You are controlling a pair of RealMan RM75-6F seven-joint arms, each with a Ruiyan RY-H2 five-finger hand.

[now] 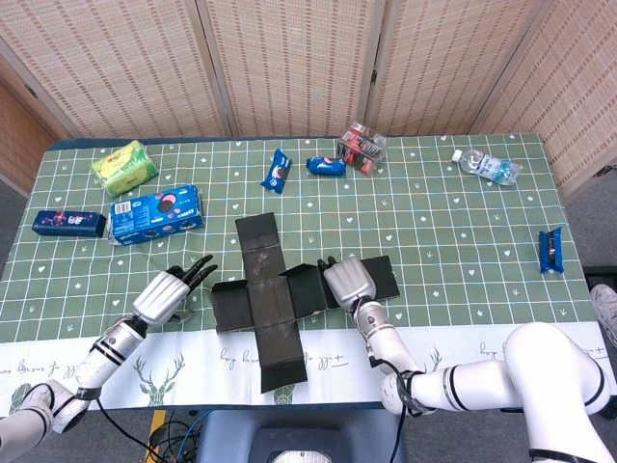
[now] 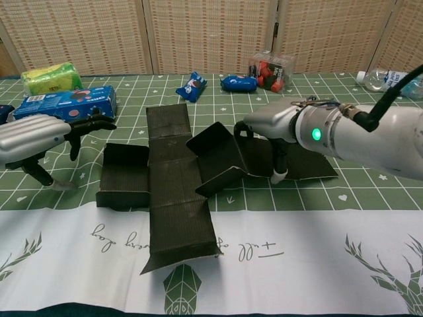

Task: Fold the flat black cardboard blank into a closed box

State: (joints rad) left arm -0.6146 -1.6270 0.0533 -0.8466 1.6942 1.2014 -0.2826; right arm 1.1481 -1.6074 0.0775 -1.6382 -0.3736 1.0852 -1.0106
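Right hand (image 2: 277,129) sits on the right arm of the black cardboard blank (image 1: 262,294), fingers curled down over it and pressing; whether it actually grips the card or just pushes can't be told. The flap next to that hand is tilted up off the table (image 1: 463,217), in the chest view clearly raised along its fold. Left hand (image 1: 166,294) is released, fingers apart, holding nothing, just beside the blank's left flap, not touching as far as the views show. The blank lies near the front edge of the table, about mid-width, its long strip reaching onto the white deer-print border at the front. Progress estimate: early. Still a cross shape, one right panel partly lifted, left flap with a slight raised lip, far and near panels flat; no walls standing together, nothing closed. Left to do: raise all sides, tuck, close lid. Room: open cloth around the blank on the right and toward the back. Blue cookie box (image 1: 155,213) near the left edge behind the left hand, close enough to watch on a swing. Green packet (image 1: 124,165) at the back-left corner, blue snack packs (image 1: 277,170) and a clear box (image 1: 362,145) along the back, bottle (image 1: 487,166) back-right, all well apart. Front edge is near, so the strip could slide off.
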